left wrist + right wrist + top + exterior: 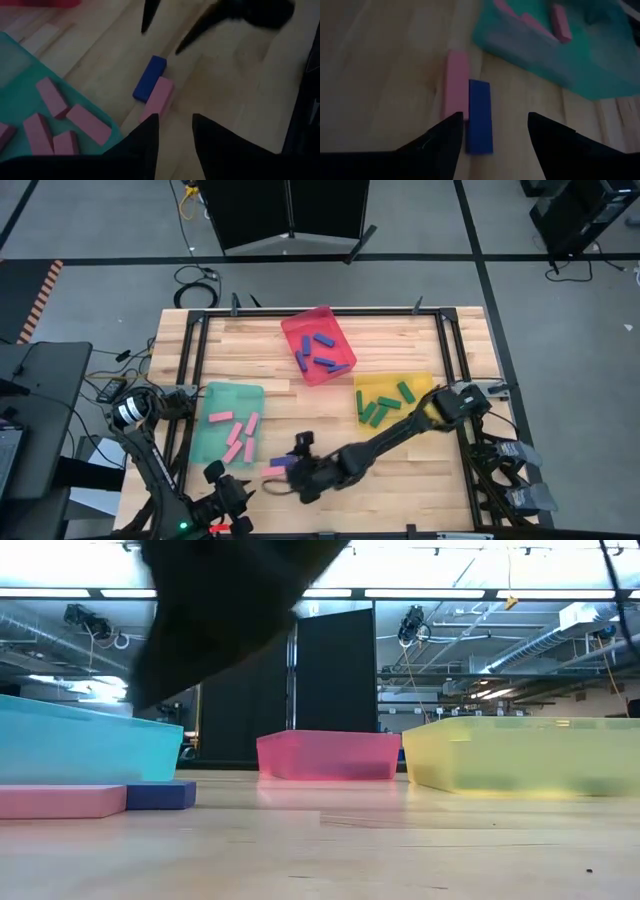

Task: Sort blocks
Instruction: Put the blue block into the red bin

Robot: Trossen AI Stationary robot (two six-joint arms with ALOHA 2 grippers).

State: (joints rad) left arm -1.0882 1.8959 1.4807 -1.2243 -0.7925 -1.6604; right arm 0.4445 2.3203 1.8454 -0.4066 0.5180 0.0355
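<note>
- High view: the right arm reached from the table's right side across to the front centre, its right gripper [290, 463] hanging over two loose blocks, a pink block [274, 471] and a blue block [283, 462], on the bare wood just beside the green tray [228, 394]. That tray held several pink blocks, the red tray [318, 320] held blue ones, and the yellow tray [388, 384] held green ones. The left gripper [226, 492] sat at the table's front edge, near the green tray's corner.
- Low view: the pink block lay side by side with the blue block in front of the green tray, a blurred dark arm above them.
- Left wrist view: the left fingers [145, 140] stood apart with nothing between them, aimed toward the touching pair of blocks beside the tray of pink blocks.
- Right wrist view: the right fingers [445, 137] were spread wide and empty, above the near end of the blue block, which lay flush against the pink one.
</note>
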